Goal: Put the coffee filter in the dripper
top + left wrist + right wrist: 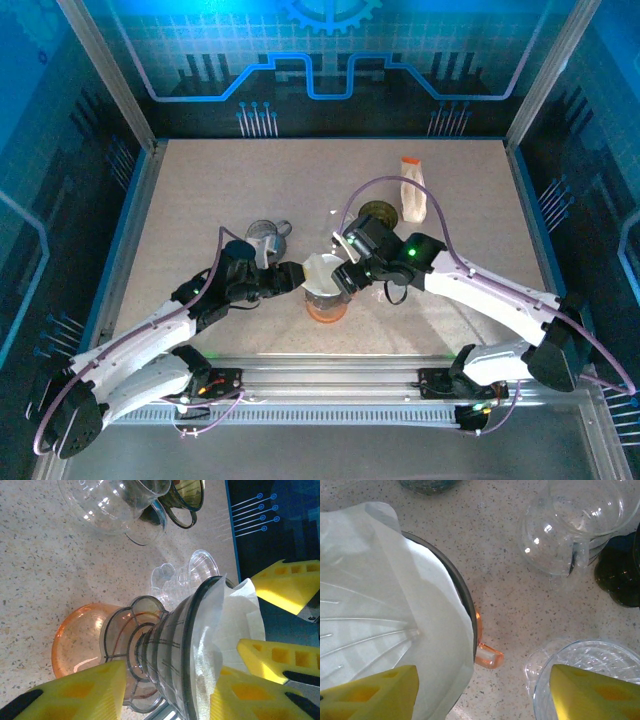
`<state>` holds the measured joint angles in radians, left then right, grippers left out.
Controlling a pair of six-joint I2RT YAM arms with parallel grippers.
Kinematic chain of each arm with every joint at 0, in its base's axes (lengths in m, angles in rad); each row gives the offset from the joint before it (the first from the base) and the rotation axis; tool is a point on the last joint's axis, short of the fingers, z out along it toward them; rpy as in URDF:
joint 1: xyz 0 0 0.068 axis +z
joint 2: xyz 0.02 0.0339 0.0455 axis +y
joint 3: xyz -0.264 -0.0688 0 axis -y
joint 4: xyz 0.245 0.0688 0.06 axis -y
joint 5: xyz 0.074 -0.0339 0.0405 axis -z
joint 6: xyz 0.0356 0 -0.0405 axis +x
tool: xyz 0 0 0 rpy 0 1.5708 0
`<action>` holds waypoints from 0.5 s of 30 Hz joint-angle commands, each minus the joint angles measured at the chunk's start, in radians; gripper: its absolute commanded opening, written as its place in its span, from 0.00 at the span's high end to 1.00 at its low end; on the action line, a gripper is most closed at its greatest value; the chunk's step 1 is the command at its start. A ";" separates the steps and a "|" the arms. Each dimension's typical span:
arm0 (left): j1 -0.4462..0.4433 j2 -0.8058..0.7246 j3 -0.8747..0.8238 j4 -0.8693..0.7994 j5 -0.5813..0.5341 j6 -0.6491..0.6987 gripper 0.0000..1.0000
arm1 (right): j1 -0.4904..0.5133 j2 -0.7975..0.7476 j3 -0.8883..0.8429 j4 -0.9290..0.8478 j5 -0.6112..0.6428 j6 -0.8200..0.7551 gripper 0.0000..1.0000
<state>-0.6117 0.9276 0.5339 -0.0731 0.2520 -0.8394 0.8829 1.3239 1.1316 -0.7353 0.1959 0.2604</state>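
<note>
The smoky grey dripper stands on an orange glass cup near the table's front middle. The white coffee filter lies opened inside the dripper, and its edge stands above the rim. My left gripper reaches in from the left. Its yellow fingers are at the left edge of the filter and dripper, part open. My right gripper hovers over the dripper's right side, open. One of its fingers is above the filter, the other above a clear glass.
A blue-grey glass mug stands behind the left gripper and a dark glass cup behind the right one. A packet with an orange top stands further back. A clear ribbed glass sits just right of the orange cup.
</note>
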 commanded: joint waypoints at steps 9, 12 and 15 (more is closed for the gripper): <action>-0.004 -0.012 -0.018 0.004 0.006 -0.006 0.55 | 0.037 -0.040 0.009 0.017 0.022 0.096 0.29; -0.005 -0.013 -0.018 0.002 0.006 -0.005 0.55 | 0.047 -0.046 -0.009 0.021 0.033 0.123 0.31; -0.004 -0.013 -0.018 0.003 0.007 -0.004 0.55 | 0.063 -0.061 -0.032 0.040 0.051 0.143 0.34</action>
<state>-0.6117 0.9276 0.5335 -0.0731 0.2520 -0.8394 0.9226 1.2926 1.1221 -0.7204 0.2146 0.3599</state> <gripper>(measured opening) 0.448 0.663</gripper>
